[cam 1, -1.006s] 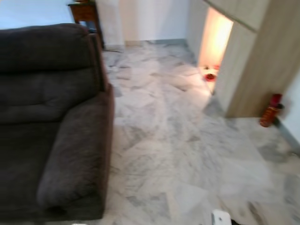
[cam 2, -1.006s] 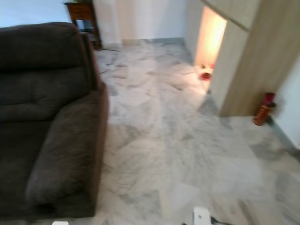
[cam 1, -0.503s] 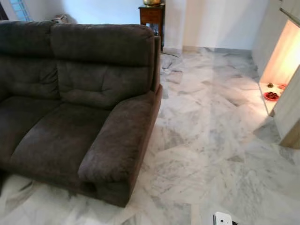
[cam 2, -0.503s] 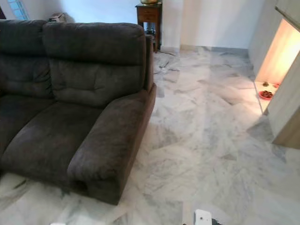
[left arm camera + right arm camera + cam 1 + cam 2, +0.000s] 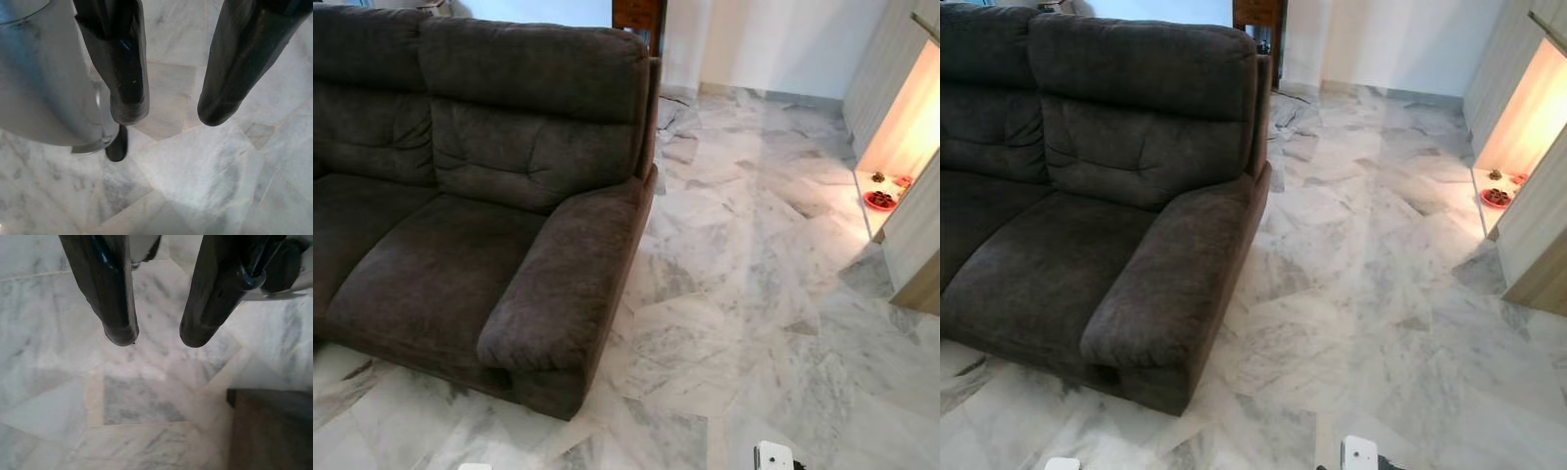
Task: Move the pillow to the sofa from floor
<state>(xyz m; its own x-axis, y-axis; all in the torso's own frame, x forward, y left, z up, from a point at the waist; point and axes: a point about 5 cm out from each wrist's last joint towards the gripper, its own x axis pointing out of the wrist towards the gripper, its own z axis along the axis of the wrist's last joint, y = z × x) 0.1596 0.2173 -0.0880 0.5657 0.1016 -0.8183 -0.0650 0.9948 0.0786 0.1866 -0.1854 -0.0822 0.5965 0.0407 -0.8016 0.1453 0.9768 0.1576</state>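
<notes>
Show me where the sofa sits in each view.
Left eye view: sofa left, armrest near centre.
Right eye view: sofa, slightly further left.
Left wrist view: marble floor below left gripper.
Right wrist view: dark brown corner, perhaps sofa.
Shared landmark: red dish, lit niche.

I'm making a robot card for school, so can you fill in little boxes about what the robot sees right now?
Place: a room with a grey-white marble floor
Big thing: dark brown sofa, seats bare
Pillow: none to be seen on the sofa or the floor
Left tool: open, holding nothing, pointing down at the floor
Right tool: open, holding nothing, pointing down at the floor
Far side: a lit wooden niche with a red dish
Behind the sofa: a small wooden table
</notes>
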